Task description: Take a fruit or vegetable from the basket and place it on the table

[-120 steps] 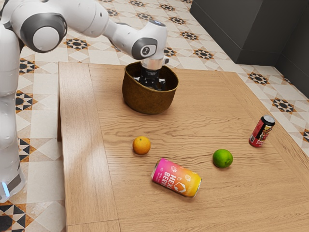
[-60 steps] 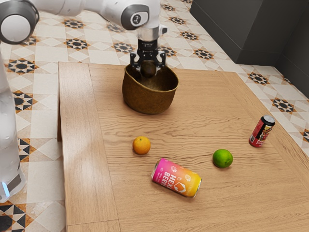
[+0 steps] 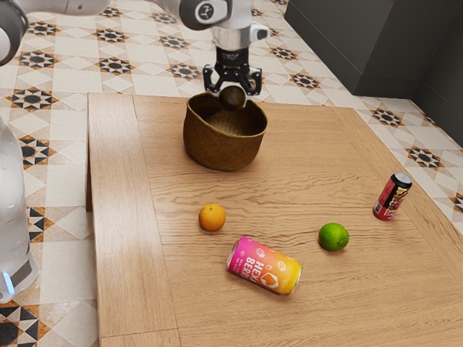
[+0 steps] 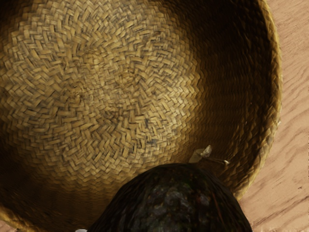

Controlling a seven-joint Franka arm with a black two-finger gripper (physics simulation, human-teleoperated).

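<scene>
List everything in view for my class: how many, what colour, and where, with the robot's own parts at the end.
avocado: 1, dark, held above the basket
stem-like bit: 1, pale, at the avocado's edge in the wrist view
woven basket: 1, brown, on the table
orange: 1, orange, on the table
lime: 1, green, on the table
large-print can: 1, pink to yellow, lying between orange and lime
standing can: 1, red and black, beyond the lime toward the exterior view's right
table: 1, light wood
tiled floor: 1, pale with patterned stars, around the table
block or cabinet: 1, dark grey, behind the table
gripper: 1, black, shut on the avocado
arm: 1, white, above the basket
</scene>
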